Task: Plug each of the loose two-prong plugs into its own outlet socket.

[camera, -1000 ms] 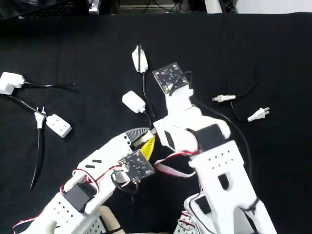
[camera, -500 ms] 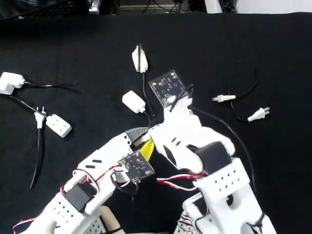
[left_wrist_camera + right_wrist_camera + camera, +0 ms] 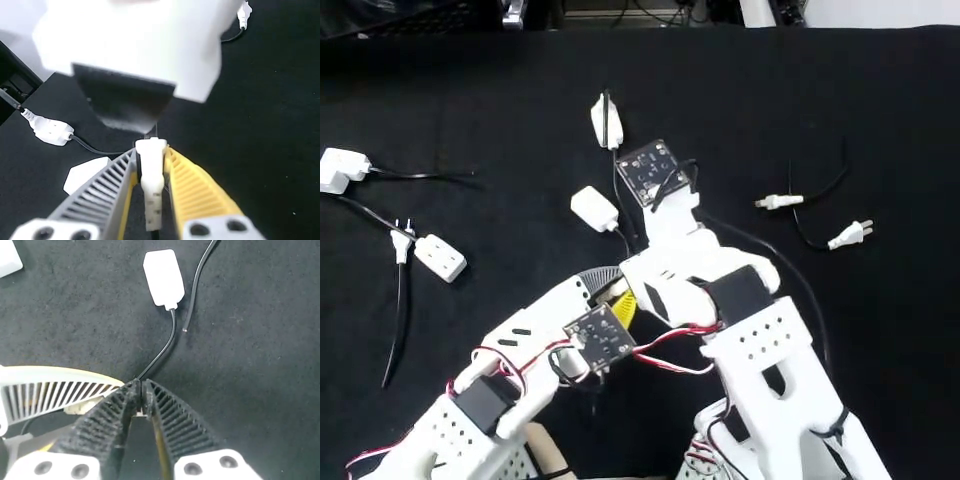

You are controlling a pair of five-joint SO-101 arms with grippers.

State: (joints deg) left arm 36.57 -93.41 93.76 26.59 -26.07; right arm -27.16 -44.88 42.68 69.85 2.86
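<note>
From above, the two arms meet mid-table. The left gripper (image 3: 617, 290) lies against the right arm (image 3: 700, 270), which partly hides what it holds. A socket (image 3: 593, 208) lies just beyond them, with its cord (image 3: 620, 235) running back under the arm. Two loose plugs (image 3: 778, 202) (image 3: 850, 235) lie far to the right, and a third (image 3: 402, 240) is at the left.

In the left wrist view, the left gripper (image 3: 150, 150) is clamped on a white plug (image 3: 151, 182), held upright between its fingers.

In the right wrist view, the right gripper (image 3: 141, 386) has its fingers together, pinching the cord (image 3: 167, 342) that leads from the socket (image 3: 163, 277).

The step looks like a two-arm regrasp of this plug, not yet an insertion. Next, the prongs need turning toward a socket, with the cord let go or given slack.
</note>
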